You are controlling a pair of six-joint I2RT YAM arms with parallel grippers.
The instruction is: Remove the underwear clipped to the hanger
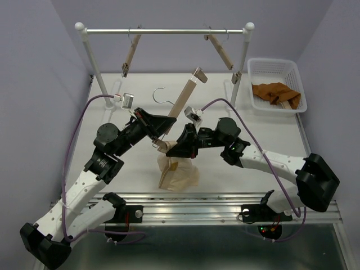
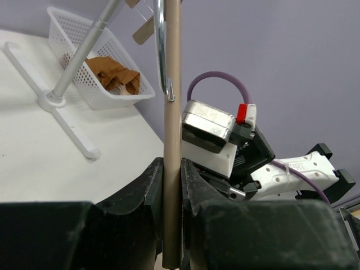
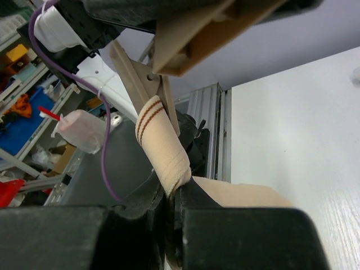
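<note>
The left gripper point(image 2: 171, 188) is clamped on the pale wooden hanger bar point(image 2: 171, 135). The right gripper point(image 3: 171, 197) is closed on the pale beige cloth brief point(image 3: 163, 152), just below the wooden clip point(image 3: 143, 76). It is best to pull along the clip's line while the bar is kept firm. Whether a second clip holds the cloth is hidden behind the arms.

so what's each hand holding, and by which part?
Left hand grips the wooden hanger by its bar. Right hand pinches the beige underwear by the stretched band just below the clip.
</note>
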